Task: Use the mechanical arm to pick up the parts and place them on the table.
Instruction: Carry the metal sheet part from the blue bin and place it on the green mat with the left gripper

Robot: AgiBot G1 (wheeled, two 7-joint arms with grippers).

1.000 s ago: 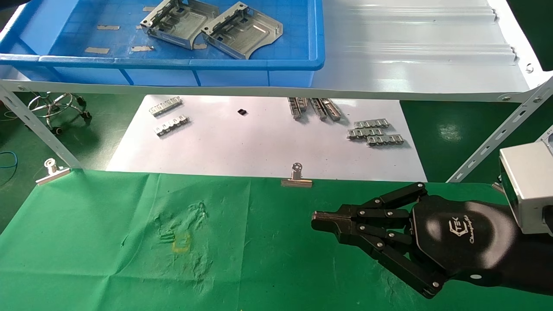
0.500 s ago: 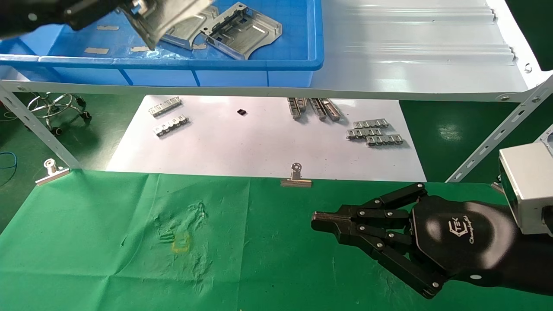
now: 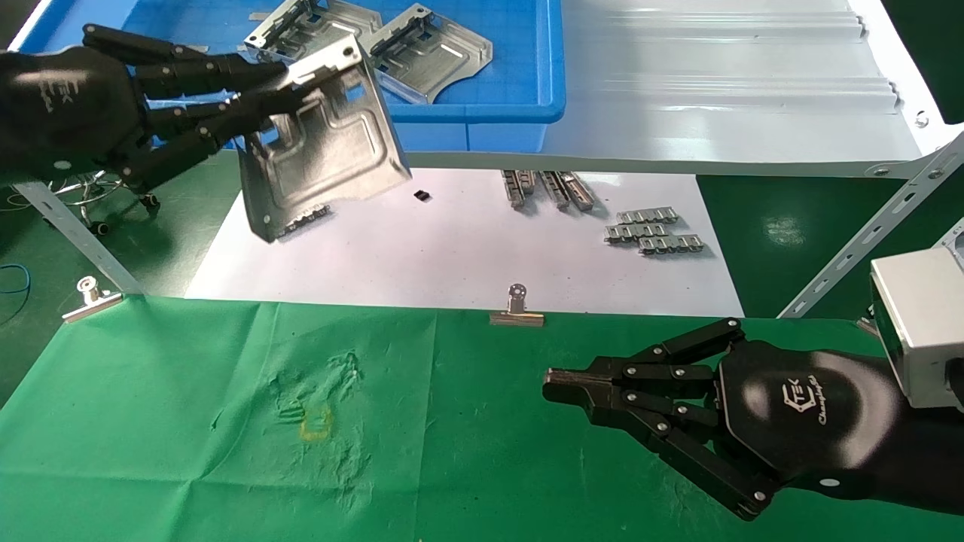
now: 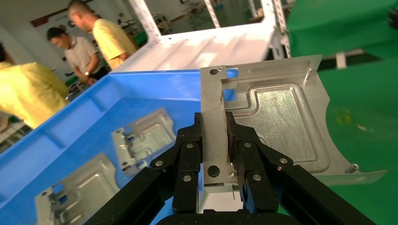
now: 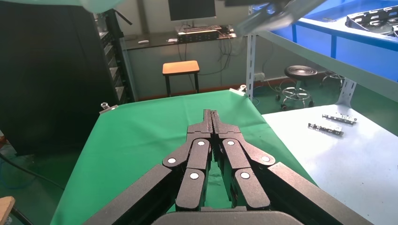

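A factory workshop: a blue bin (image 3: pixel 482 113) of stamped metal parts (image 3: pixel 422 53) sits on a slotted-angle steel rack (image 3: pixel 866 233), with glossy green floor (image 3: pixel 791 226) below it and workers in yellow shirts (image 4: pixel 110 40) beyond.

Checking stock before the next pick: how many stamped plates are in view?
3: one held by the left hand above the white sheet, and two lying side by side in the blue bin. More may be hidden.
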